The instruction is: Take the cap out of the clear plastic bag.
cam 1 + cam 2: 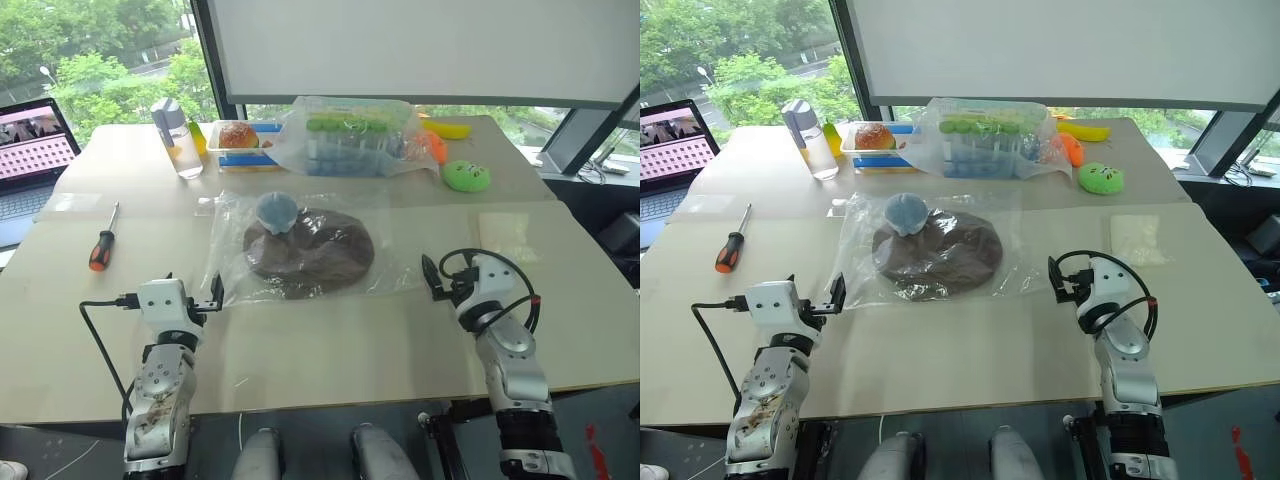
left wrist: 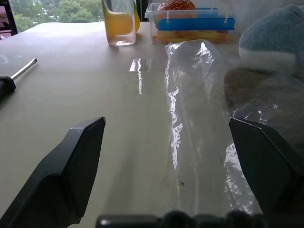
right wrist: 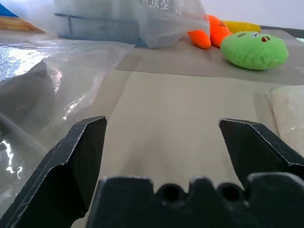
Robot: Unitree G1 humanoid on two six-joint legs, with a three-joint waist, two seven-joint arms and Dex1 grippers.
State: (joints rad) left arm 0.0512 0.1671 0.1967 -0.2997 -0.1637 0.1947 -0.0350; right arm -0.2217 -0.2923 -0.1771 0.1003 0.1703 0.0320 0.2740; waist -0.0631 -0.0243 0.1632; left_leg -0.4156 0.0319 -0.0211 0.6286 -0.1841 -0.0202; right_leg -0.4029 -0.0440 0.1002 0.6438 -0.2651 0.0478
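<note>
Table: cap in clear plastic bag, between hands.

No text, label, brand or number can be read on anything here.

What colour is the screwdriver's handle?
The screwdriver handle is orange-red and black, clearest in the left eye view.

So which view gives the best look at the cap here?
The left eye view: the whole dark-brown cap lies inside the clear plastic bag, with a blue-grey fuzzy toy at its far edge. The right eye view shows the same. The wrist views catch only a dim brown patch behind crinkled plastic.
</note>
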